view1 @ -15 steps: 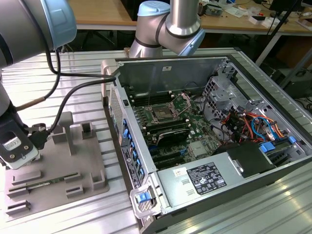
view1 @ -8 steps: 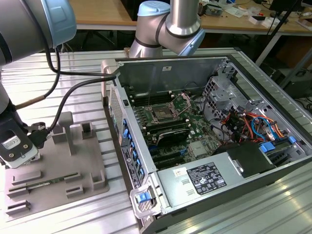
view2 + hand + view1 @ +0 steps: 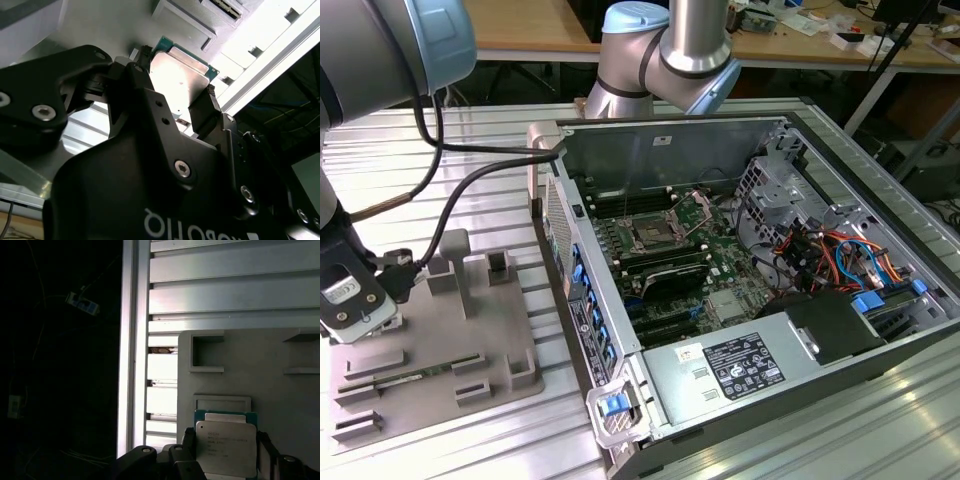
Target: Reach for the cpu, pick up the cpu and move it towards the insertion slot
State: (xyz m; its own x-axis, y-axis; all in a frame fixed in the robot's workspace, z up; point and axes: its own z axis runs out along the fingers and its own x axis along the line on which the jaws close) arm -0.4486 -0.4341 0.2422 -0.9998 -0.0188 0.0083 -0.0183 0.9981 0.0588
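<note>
Tool [image 3: 174,85]: fingers [image 3: 204,111] are pressed against opposite edges of the cpu [image 3: 181,70], which is pinched between them. Its silvery top is seen in both wrist views.
Location: held over the grey tray [image 3: 505,345] on the table [image 3: 470,140], at the exterior view's left.
Slot [image 3: 650,235]: set in the open case [image 3: 840,120], well apart from the tool.

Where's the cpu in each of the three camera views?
Exterior view: hidden under the gripper, at the exterior view's left, above the grey tray.
Second wrist view: the cpu sits between the gripper's fingers.
First wrist view: likewise between the fingers.
Shared landmark: the grey tray.
</note>
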